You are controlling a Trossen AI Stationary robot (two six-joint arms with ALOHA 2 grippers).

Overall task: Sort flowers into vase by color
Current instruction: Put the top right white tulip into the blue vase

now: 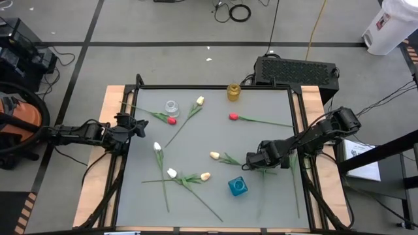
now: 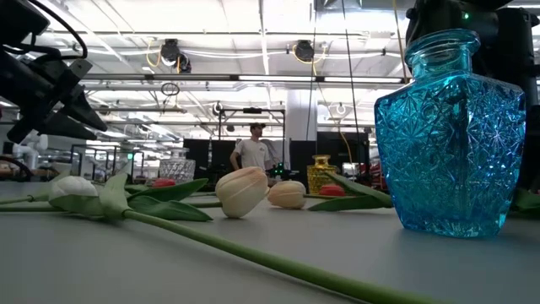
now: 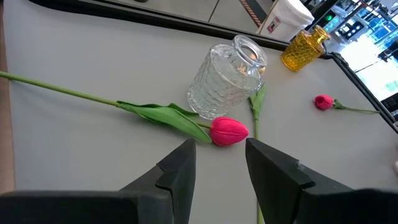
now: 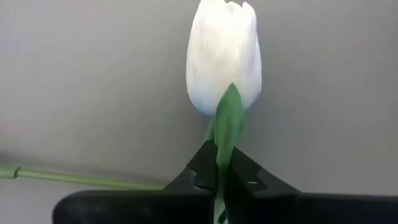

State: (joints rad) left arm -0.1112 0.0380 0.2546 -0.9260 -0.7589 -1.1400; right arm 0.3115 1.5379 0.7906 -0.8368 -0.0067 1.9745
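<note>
blue vase (image 1: 238,187) beside right pincer (image 1: 250,158), stems around

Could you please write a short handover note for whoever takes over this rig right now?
Right end effector: shut on the stem of a white tulip, just below the head, near the table's right-centre.
Left end effector: open, empty, at the left edge, facing a red tulip lying beside the clear vase.
Yellow vase at the far edge, blue vase near the front; all three look empty.
Done: nothing sorted. Left: every flower still lies on the table.
</note>
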